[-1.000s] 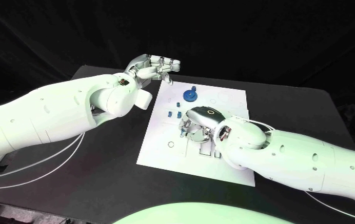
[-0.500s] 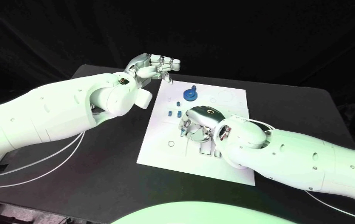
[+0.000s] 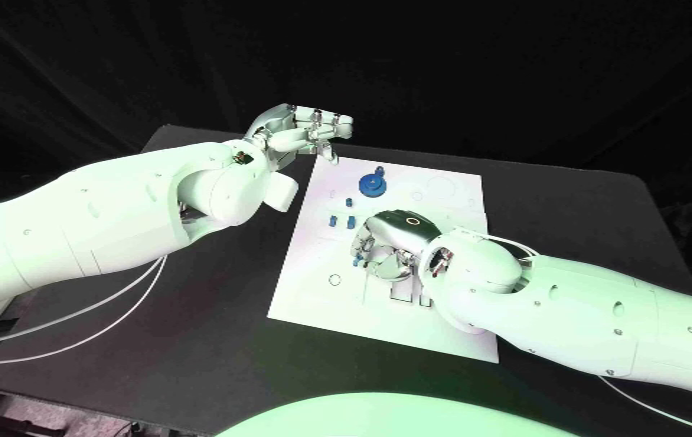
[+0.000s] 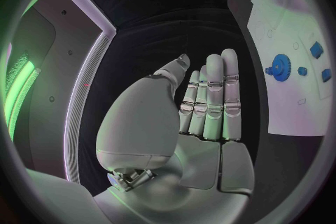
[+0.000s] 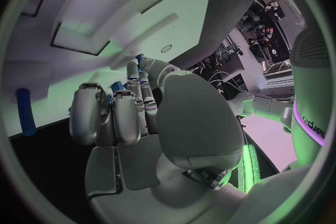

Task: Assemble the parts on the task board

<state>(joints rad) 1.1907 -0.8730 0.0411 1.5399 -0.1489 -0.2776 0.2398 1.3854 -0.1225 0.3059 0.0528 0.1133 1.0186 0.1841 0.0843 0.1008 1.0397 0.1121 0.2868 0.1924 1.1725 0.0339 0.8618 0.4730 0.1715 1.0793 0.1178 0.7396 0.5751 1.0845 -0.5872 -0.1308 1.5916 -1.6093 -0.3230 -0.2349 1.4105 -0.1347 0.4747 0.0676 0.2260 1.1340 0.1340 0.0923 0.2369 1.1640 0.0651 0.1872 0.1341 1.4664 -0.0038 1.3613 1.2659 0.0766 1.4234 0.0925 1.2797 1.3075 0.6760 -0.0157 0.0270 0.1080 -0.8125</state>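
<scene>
While the left hand [image 3: 300, 129] hovers above the table [image 3: 188, 307] just off the far-left corner of the task board [image 3: 325, 297], at about eleven o'clock from the board's middle, the right hand [image 3: 378, 242] is down on the board near its centre. In the head view the left hand's fingers look loosely bent; the left wrist view shows them straight and pressed side by side with the thumb alongside, and nothing in the palm, so it is released. That same wrist view picks out a blue gear [image 4: 281, 66] on the white board, with smaller blue parts [image 4: 316, 49] beside it. From the head camera the gear [image 3: 371, 186] sits at twelve o'clock from the right hand, and two small blue parts [image 3: 342, 222] lie just beside that hand at ten o'clock. The right wrist view shows what the head view hides: the fingers curl down onto the board with blue pieces [image 5: 117, 87] showing between them, and a blue peg [image 5: 25, 111] lies apart on the white surface. Whether the right hand actually grasps a piece, I cannot tell.
</scene>
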